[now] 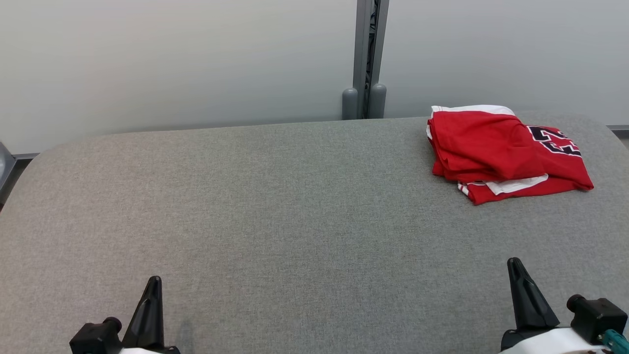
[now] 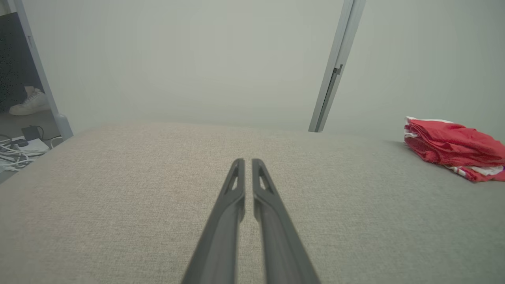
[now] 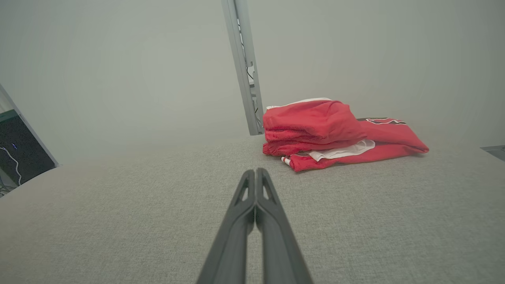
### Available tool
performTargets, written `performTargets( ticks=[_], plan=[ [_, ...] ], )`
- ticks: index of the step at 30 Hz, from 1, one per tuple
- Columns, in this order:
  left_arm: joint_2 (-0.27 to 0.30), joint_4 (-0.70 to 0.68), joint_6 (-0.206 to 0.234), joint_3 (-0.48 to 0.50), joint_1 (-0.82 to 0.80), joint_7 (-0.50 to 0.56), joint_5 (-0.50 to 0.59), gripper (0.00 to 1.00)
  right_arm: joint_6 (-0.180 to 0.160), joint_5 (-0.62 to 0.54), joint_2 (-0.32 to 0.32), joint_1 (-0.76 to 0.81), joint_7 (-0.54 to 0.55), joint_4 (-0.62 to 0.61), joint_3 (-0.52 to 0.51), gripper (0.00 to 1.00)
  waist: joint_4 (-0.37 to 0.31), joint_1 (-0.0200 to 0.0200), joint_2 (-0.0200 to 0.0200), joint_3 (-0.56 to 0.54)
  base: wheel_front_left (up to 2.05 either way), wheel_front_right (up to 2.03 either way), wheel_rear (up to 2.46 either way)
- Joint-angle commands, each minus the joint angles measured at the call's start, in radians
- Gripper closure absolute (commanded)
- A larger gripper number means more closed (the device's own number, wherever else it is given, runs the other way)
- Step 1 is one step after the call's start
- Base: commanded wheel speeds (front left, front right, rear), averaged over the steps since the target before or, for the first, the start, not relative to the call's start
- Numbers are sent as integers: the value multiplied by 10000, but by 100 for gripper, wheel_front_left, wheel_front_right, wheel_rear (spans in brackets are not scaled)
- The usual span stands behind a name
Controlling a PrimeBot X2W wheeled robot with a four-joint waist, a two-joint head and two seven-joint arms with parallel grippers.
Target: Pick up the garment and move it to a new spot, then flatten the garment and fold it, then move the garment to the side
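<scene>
A wide worktop covered in grey woven fabric, with rounded far corners, is seen across most of the head view. It is backed by a pale grey wall, which is divided by an upright metal post standing just behind the far edge, right of its middle. The garment, red with white trim and dark lettering edged in white, is laid in a folded stack of several layers near the far right corner of the worktop, well apart from both arms. The lettering is turned up on the lower layer toward the right edge, and a white strip is exposed along the near side of the stack. The left gripper is held above the near edge at the left, its two dark fingers brought together with a thin slit left between them and nothing held. The right gripper is held above the near edge at the right, its fingers pressed together on nothing. Beyond the worktop's left edge, a pale shoe and a tangle of white cables are seen on the floor.
</scene>
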Motion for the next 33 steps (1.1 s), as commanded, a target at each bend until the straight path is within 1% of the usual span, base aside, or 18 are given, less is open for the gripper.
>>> performTargets(
  ticks=[1,18,20,33],
  plan=[
    [11,-8,-8,176,-138,196,-288,100,0,340,-10,-84,17,-39,61,100,3,0,0,2,0,0,0],
    [45,178,-77,1570,-808,1927,-3062,100,0,3551,57,-902,26,409,868,100,26,0,0,29,0,0,0],
    [47,188,-81,1635,-841,2011,-3206,100,0,3716,60,-944,25,430,908,100,27,0,0,30,0,0,0],
    [106,323,-132,2434,-1239,3044,-5039,100,0,5760,105,-1451,10,707,1440,100,44,0,0,50,0,0,0]
  ],
)
